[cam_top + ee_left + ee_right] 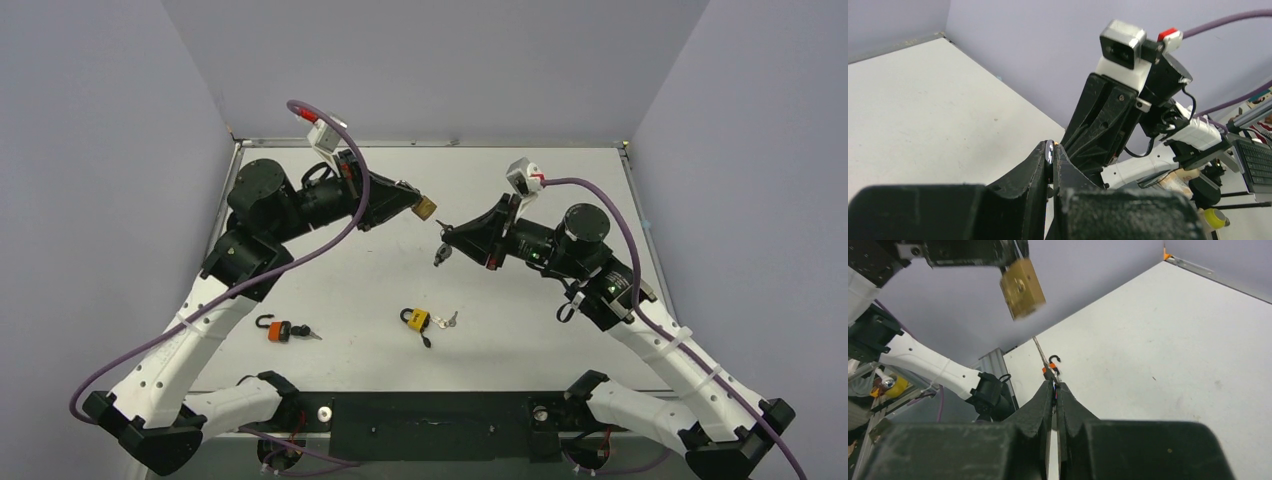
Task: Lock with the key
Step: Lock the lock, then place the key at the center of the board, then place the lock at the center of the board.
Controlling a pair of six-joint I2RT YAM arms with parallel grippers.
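- Spanning the whole top view, the white table (520,330) is seen with both arms raised above its far half.
- The left arm (250,260) is bent at the elbow and stretched rightward toward the centre. The right arm (600,280) is folded likewise and stretched leftward, so the two wrists are turned toward each other.
- The left pincer (405,200) is clamped shut on the brass padlock (426,208), which is held in the air above the middle of the table. Its body sticks out past the fingertips, with the long axis in line with the pincer and pointed toward the right arm. The shackle end is hidden between the fingers.
- The right pincer (447,237) is closed tight on the key (1039,351). The blade juts straight out from the fingertips and is aimed at the brass padlock, with its tip just short of the body and not touching.
- An orange padlock (277,331) and a yellow padlock (417,320), each with keys attached, are seen lying on the near part of the table, well apart from each other.
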